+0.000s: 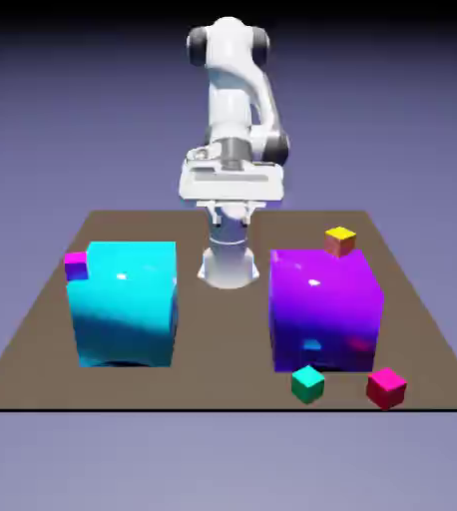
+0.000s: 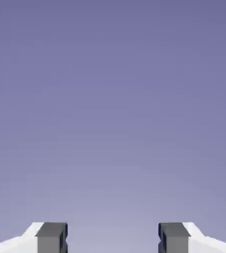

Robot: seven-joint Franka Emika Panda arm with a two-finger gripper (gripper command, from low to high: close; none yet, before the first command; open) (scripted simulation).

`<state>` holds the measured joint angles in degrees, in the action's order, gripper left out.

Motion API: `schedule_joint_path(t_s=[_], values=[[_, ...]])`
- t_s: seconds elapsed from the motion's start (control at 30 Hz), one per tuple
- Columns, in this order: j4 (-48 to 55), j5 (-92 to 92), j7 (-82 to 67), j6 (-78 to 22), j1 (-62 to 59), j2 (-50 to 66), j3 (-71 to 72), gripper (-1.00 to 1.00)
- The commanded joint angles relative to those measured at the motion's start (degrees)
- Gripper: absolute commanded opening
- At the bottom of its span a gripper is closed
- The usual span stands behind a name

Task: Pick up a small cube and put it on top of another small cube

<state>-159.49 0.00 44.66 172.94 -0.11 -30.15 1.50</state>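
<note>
Broadly, the brown desk (image 1: 43, 329) carries two big blocks, a cyan block (image 1: 125, 304) and a purple block (image 1: 324, 311), likely as obstacles that hide the little ones. Small cubes sit scattered: red cube (image 1: 386, 387) and green cube (image 1: 307, 383) near each other by the front edge, an orange-yellow cube (image 1: 339, 241) behind the purple block, a magenta cube (image 1: 75, 264) touching the cyan one. The end effector (image 2: 112, 237) is spread wide and empty, aimed at bare backdrop, raised well above everything, so no cube is chosen yet.
</note>
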Motion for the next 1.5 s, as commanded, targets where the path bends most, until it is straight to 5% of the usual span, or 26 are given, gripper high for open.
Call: schedule_joint_path(t_s=[0.0,1.33,1.47], values=[[1.3,0.0,1.8,-0.9,-0.7,2.1,1.2,0.00],[51.3,0.1,74.8,-36.4,-27.1,85.1,50.8,0.00],[52.9,-1.0,75.6,-32.6,-23.5,90.4,49.0,0.00]])
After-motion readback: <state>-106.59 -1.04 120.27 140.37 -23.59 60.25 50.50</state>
